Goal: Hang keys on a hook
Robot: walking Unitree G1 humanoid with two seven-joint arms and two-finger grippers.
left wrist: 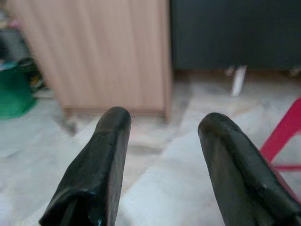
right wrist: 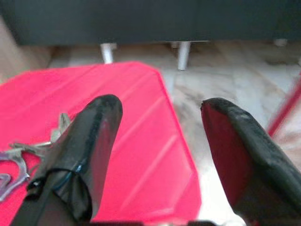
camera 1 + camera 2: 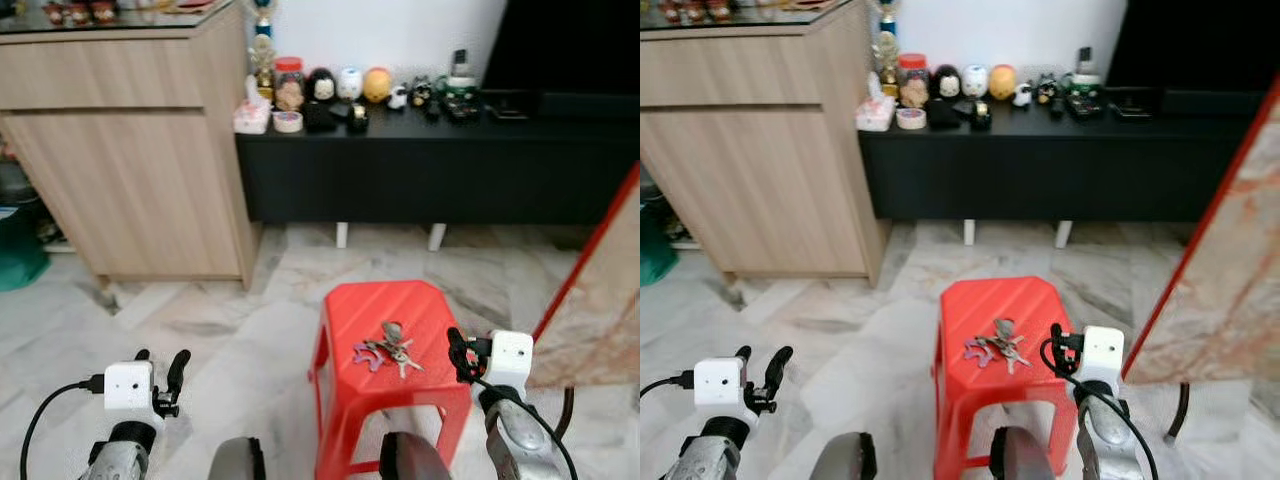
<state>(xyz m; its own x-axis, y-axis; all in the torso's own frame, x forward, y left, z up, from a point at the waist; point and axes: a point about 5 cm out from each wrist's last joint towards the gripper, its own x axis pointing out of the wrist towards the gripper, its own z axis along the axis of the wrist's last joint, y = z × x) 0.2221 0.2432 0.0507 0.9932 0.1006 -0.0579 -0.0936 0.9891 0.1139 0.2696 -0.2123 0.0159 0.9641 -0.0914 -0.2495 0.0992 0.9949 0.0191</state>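
**keys wait on the stool, right pincer poised beside them**

the keys [image 3: 388, 346] lie in a loose bunch on the flat top of the red stool [image 3: 375, 300], a little toward its front edge. the right pincer [image 3: 458, 352] hangs just beside the stool's right edge, its fingers spread wide and holding nothing. the left pincer [image 3: 162, 372] sits well apart over the marble floor [image 3: 230, 330], also wide and empty, and looks idle.

the step in hand appears to be the pickup. to do it well, the right pincer should swing toward the robot's left over the stool top and come down on the thickest part of the bunch, near the ring, not on a single thin blade. flat metal on smooth plastic will likely skid, so the fingers should straddle the pile and close slowly, with the tips nearly touching the surface. a grip on the ring would leave it free to slip over a hook later. no hook can be made out from here, so finding one comes next.
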